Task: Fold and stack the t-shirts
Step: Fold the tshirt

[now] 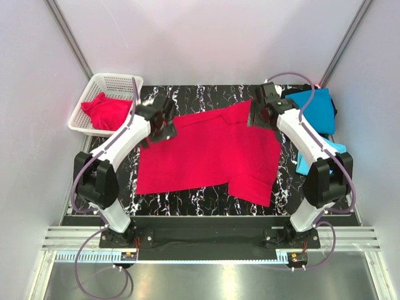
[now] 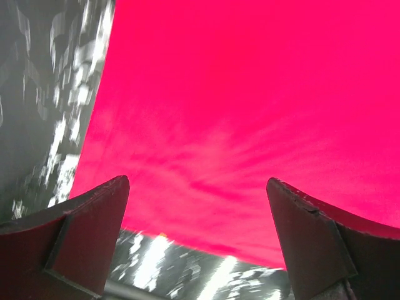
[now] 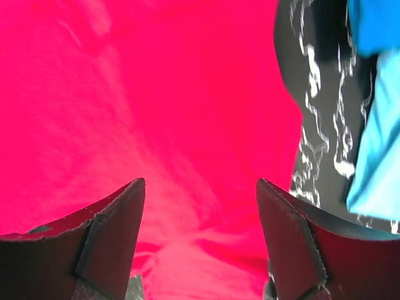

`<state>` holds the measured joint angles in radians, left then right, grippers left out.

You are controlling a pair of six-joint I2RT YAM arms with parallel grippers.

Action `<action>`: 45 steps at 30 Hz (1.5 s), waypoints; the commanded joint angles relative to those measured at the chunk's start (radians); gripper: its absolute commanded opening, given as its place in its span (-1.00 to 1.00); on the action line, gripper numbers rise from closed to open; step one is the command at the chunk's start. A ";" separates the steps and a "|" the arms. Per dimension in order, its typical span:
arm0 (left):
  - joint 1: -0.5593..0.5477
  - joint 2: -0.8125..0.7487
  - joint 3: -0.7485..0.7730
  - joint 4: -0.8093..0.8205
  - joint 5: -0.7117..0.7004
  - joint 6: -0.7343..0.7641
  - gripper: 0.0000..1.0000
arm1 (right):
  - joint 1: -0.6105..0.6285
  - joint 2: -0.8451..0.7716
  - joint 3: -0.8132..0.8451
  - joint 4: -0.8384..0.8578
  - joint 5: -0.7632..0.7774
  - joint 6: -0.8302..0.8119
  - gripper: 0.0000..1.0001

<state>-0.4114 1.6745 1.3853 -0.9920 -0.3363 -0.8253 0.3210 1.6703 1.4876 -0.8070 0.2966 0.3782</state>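
A crimson-red t-shirt (image 1: 209,153) lies spread on the black marbled table, partly folded, one flap hanging toward the front right. My left gripper (image 1: 164,128) is open and empty over its far left edge; the red cloth (image 2: 250,112) fills the left wrist view. My right gripper (image 1: 257,115) is open and empty over the shirt's far right corner, with red cloth (image 3: 156,112) below it. A folded teal-blue shirt (image 1: 315,107) and a sky-blue one (image 1: 312,156) lie at the right, both partly under the right arm. Another red shirt (image 1: 105,111) lies crumpled in the basket.
A white plastic mesh basket (image 1: 119,81) stands at the far left corner, on the table. The black marbled table (image 1: 187,197) shows bare at the front. Blue cloth (image 3: 375,156) shows at the right in the right wrist view. White walls enclose the cell.
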 commanded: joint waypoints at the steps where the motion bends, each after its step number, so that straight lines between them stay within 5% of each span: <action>1: 0.006 0.028 0.176 -0.077 -0.067 0.067 0.97 | 0.006 0.058 0.103 -0.015 0.001 -0.054 0.57; 13: 0.198 0.412 0.483 -0.034 0.167 0.087 0.97 | -0.201 0.302 0.276 0.089 -0.298 -0.111 0.51; 20: 0.246 0.435 0.486 0.061 0.267 0.083 0.97 | -0.269 0.483 0.480 0.143 -0.514 -0.110 0.45; 26: 0.261 0.429 0.477 0.079 0.276 0.101 0.97 | -0.278 0.634 0.626 0.143 -0.600 -0.068 0.13; 45: 0.283 0.435 0.439 0.105 0.310 0.130 0.97 | -0.281 0.773 0.743 0.051 -0.527 -0.050 -0.04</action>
<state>-0.1326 2.1441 1.8290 -0.9165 -0.0578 -0.7059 0.0391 2.4374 2.1895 -0.7227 -0.2668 0.3328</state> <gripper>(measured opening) 0.985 0.480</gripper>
